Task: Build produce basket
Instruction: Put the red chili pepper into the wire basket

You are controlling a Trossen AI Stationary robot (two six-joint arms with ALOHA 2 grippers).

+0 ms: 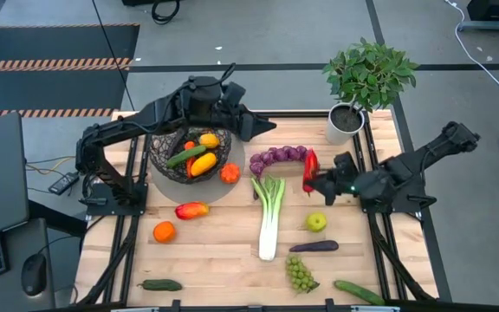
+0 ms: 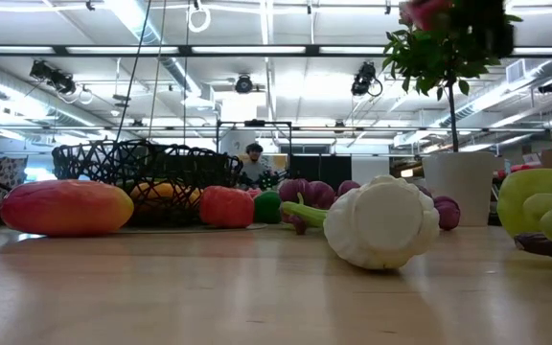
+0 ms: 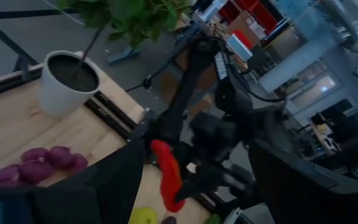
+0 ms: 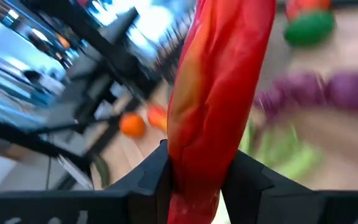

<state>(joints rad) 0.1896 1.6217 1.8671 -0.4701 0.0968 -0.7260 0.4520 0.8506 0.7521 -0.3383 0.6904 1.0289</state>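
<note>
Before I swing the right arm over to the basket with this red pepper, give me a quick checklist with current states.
1. Right claw shut on the red pepper: ok, both fingers press its sides.
2. Pepper lifted off the table: ok, it hangs up in the air in the left wrist view.
3. Room in the basket: ok, only a few pieces inside.
4. Left claw clear of the path: not ok, the left arm reaches across the basket.
5. Left claw empty: ok, open with nothing between its fingers.
6. Plant clear of the right arm: ok, behind it.
</note>
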